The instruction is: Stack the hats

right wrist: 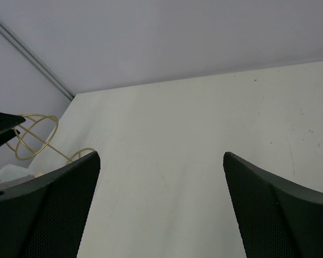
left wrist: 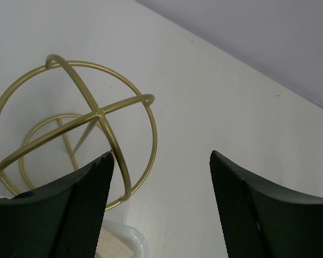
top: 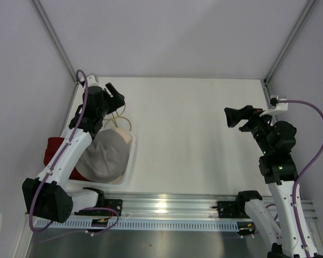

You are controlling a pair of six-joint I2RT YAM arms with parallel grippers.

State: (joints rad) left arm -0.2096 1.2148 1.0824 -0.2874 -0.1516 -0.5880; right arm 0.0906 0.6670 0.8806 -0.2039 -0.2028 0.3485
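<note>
The beige hat (top: 105, 156) lies grey inside up in a clear tray (top: 130, 164) at the left of the table. The dark red hat (top: 54, 149) lies left of it, partly under my left arm. A white hat is not in view. My left gripper (top: 114, 95) is open and empty, raised beyond the tray, over a gold wire stand (top: 121, 121); the left wrist view (left wrist: 161, 161) shows the stand (left wrist: 75, 123) and a tray corner (left wrist: 126, 236). My right gripper (top: 234, 116) is open and empty at the right, far from the hats; the right wrist view (right wrist: 161, 161) faces bare table.
The gold wire stand stands behind the tray and also shows small in the right wrist view (right wrist: 37, 134). White walls enclose the table on the left, back and right. A metal rail (top: 167, 207) runs along the near edge.
</note>
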